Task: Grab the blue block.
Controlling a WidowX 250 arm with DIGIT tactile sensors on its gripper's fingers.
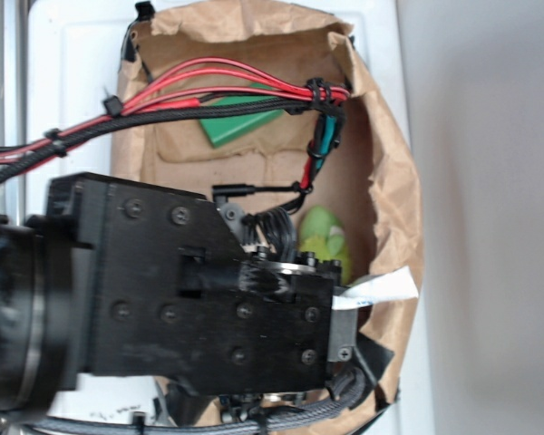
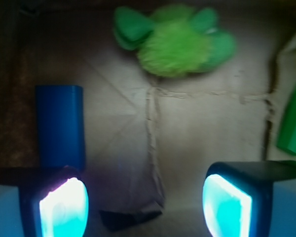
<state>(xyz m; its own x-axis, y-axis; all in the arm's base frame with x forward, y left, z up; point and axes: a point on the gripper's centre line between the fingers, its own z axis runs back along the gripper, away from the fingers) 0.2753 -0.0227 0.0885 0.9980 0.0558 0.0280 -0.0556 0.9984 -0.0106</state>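
A: Block (image 2: 59, 126), blue: where is it found?
B: It is seen at nine o'clock in the wrist view, flat on the bag (image 2: 197, 128) floor, just beyond the left finger.
A: And the fingers (image 2: 145, 205)?
B: They are spread apart, nothing held. Plush (image 2: 175, 42) lies at twelve, green block (image 2: 292, 123) at three.

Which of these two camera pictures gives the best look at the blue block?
The wrist view. There the blue block lies in plain sight on the brown paper, just beyond the left fingertip of the open end effector. In the exterior view the block cannot be seen at all; the black arm fills much of that picture.
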